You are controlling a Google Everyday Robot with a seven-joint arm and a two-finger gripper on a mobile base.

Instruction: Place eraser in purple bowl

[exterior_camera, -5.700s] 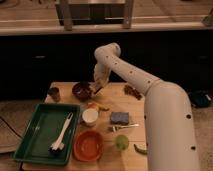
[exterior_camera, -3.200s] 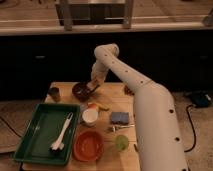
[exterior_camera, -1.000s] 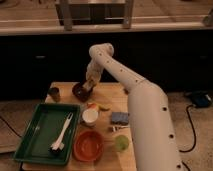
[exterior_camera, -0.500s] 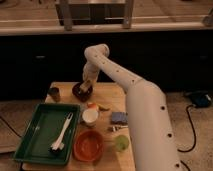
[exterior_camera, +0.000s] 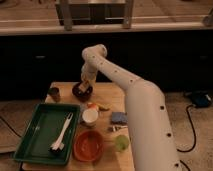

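Observation:
The purple bowl (exterior_camera: pixel 80 92) is small, round and almost black, and sits at the back of the wooden table (exterior_camera: pixel 107 92). My gripper (exterior_camera: pixel 85 86) hangs at the end of the white arm, right over the bowl's right half and just above its rim. It is shut on a small pale piece, the eraser (exterior_camera: pixel 85 84), held over the bowl's opening. The bowl's inside is too dark to see into.
A dark cup (exterior_camera: pixel 54 93) stands left of the bowl. A green tray (exterior_camera: pixel 37 142) holds a white utensil (exterior_camera: pixel 62 133). A white cup (exterior_camera: pixel 90 116), an orange bowl (exterior_camera: pixel 89 146), a blue sponge (exterior_camera: pixel 119 118), a green fruit (exterior_camera: pixel 121 143) and small colourful items (exterior_camera: pixel 98 106) lie in front.
My gripper has moved left from beside the bowl's right edge to over the bowl, still holding the pale piece. Nothing else on the table has moved.

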